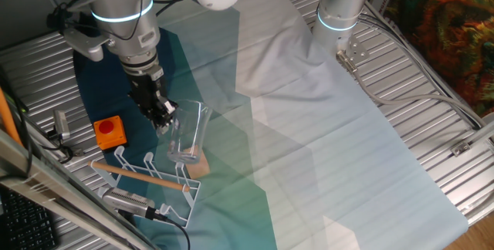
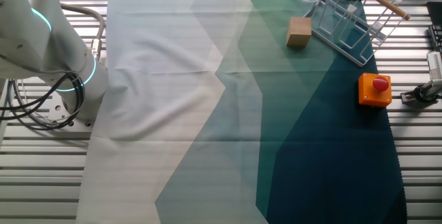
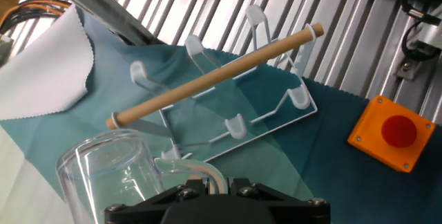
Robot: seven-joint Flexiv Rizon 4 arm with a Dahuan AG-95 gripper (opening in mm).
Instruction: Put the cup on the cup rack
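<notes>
The cup (image 1: 187,133) is clear glass with a side handle. My gripper (image 1: 164,116) is shut on its handle and holds it tilted in the air, just above and behind the cup rack (image 1: 147,174). In the hand view the cup (image 3: 110,175) fills the lower left, its handle pinched between my black fingers (image 3: 181,195), and my gripper (image 3: 210,186) sits at the bottom edge. The cup rack (image 3: 228,106) is white wire with looped prongs and a wooden rod (image 3: 214,75) across it. The other fixed view shows the rack (image 2: 352,20) at the top edge.
A tan wooden block (image 1: 199,163) lies under the cup beside the rack, also in the other fixed view (image 2: 299,32). An orange box with a red button (image 1: 109,131) stands behind the rack's left end. A second arm's base (image 1: 340,18) is at the back.
</notes>
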